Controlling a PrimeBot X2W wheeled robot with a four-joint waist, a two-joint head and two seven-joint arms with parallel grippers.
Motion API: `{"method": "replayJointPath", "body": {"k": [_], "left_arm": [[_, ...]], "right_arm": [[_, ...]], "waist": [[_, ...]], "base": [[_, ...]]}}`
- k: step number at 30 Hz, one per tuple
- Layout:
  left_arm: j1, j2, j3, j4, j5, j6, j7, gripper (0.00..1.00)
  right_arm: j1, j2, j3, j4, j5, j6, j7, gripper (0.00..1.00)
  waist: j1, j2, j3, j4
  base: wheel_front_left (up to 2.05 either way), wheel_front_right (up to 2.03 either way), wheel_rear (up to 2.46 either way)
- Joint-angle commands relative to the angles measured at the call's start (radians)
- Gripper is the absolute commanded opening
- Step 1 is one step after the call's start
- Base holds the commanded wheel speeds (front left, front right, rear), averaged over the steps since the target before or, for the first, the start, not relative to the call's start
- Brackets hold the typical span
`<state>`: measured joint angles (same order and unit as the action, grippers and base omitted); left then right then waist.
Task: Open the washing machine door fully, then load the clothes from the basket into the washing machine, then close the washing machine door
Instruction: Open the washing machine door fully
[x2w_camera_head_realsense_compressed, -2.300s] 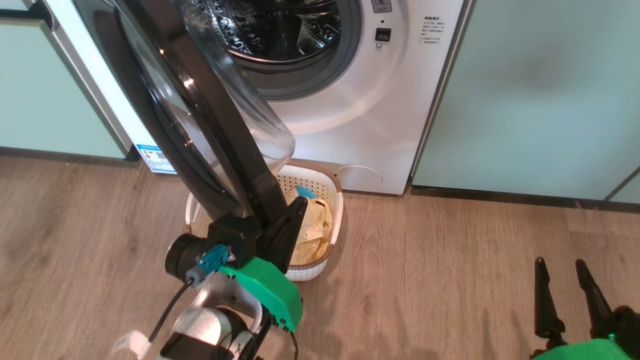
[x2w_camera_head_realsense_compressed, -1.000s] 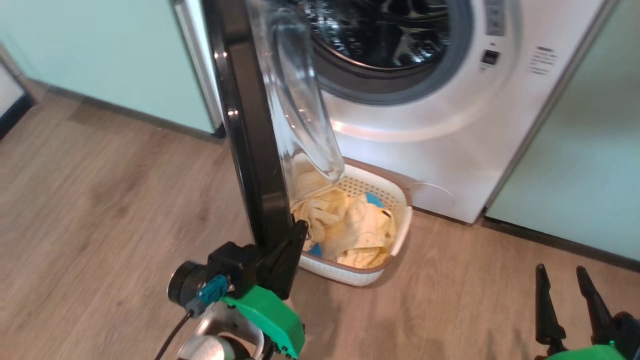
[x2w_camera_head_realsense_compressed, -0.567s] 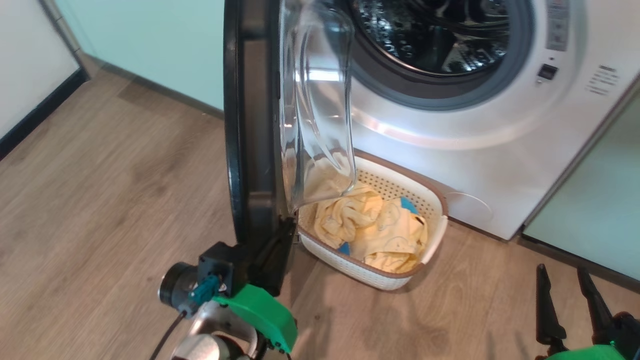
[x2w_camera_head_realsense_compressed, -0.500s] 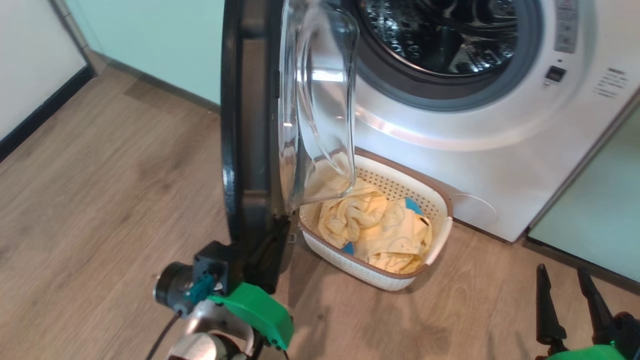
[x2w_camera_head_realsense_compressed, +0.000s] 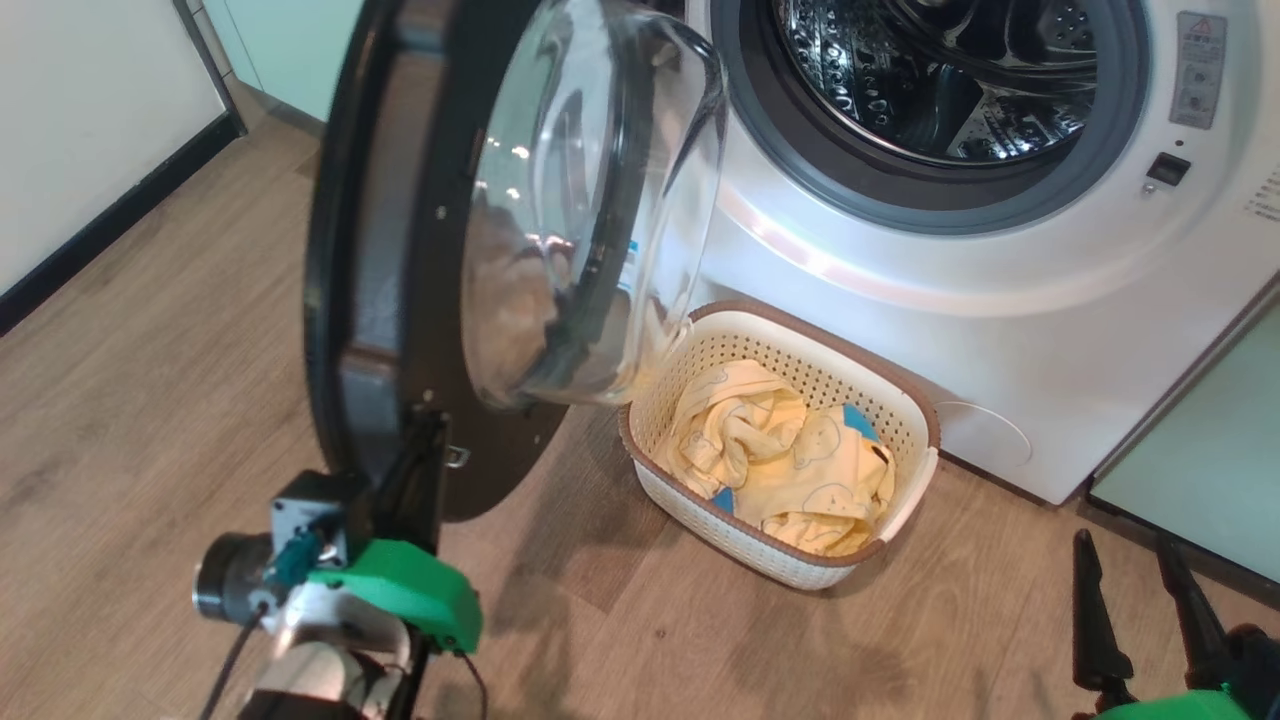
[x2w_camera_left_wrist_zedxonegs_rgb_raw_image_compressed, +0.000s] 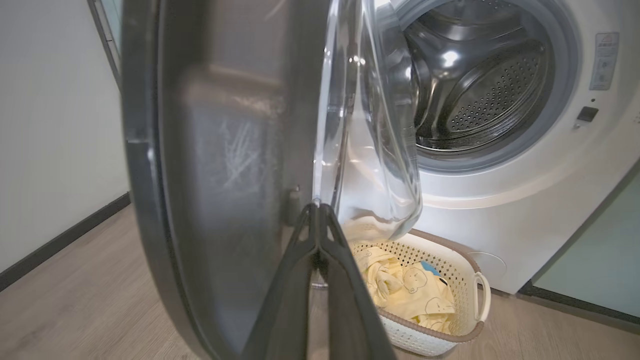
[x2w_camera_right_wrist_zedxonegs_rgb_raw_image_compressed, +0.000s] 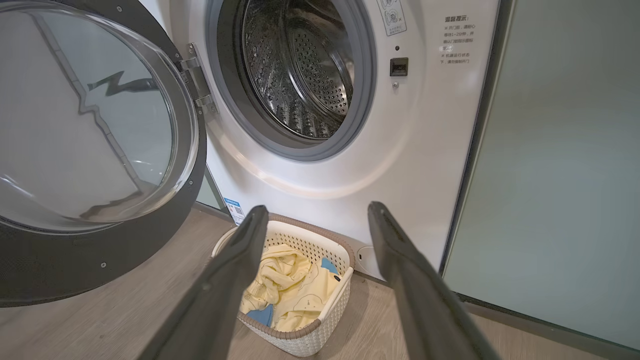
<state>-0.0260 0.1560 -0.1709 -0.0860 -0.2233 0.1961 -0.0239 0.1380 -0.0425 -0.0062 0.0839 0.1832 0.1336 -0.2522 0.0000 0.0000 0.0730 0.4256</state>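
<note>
Head view: the washing machine door (x2w_camera_head_realsense_compressed: 380, 300) stands swung out to the left of the washing machine (x2w_camera_head_realsense_compressed: 900, 290), glass bowl (x2w_camera_head_realsense_compressed: 600, 200) facing the steel drum (x2w_camera_head_realsense_compressed: 940, 80). The left fingers (x2w_camera_head_realsense_compressed: 425, 460), pressed together, lie against the door's lower inner rim. The basket (x2w_camera_head_realsense_compressed: 920, 410) sits on the floor (x2w_camera_head_realsense_compressed: 150, 400) just before the machine, the clothes (x2w_camera_head_realsense_compressed: 790, 460) heaped inside. The right fingers (x2w_camera_head_realsense_compressed: 1092, 600) stand apart and empty at lower right

Left wrist view: the left fingers (x2w_camera_left_wrist_zedxonegs_rgb_raw_image_compressed: 316, 220) are closed, tips touching the door (x2w_camera_left_wrist_zedxonegs_rgb_raw_image_compressed: 225, 150) beside the glass

Right wrist view: the right fingers (x2w_camera_right_wrist_zedxonegs_rgb_raw_image_compressed: 225, 280), spread wide and holding nothing, frame the basket (x2w_camera_right_wrist_zedxonegs_rgb_raw_image_compressed: 300, 345) and clothes (x2w_camera_right_wrist_zedxonegs_rgb_raw_image_compressed: 295, 290)
</note>
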Motion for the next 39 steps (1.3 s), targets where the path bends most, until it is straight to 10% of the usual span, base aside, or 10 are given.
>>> {"method": "replayJointPath", "body": {"k": [1,39], "left_arm": [[-0.067,0.03,0.06,-0.009,-0.012,0.003,-0.021,0.0],[-0.444,0.176,0.366,0.571,-0.12,-0.144,-0.238,0.0]], "right_arm": [[-0.027,-0.009,0.02,-0.028,-0.006,-0.003,-0.01,1.0],[-0.059,-0.14,-0.008,-0.084,-0.006,-0.003,0.002,1.0]], "waist": [[0.0,0.0,-0.001,-0.003],[0.0,0.0,0.195,-0.053]], "base": [[0.0,0.0,0.0],[0.0,0.0,0.0]]}}
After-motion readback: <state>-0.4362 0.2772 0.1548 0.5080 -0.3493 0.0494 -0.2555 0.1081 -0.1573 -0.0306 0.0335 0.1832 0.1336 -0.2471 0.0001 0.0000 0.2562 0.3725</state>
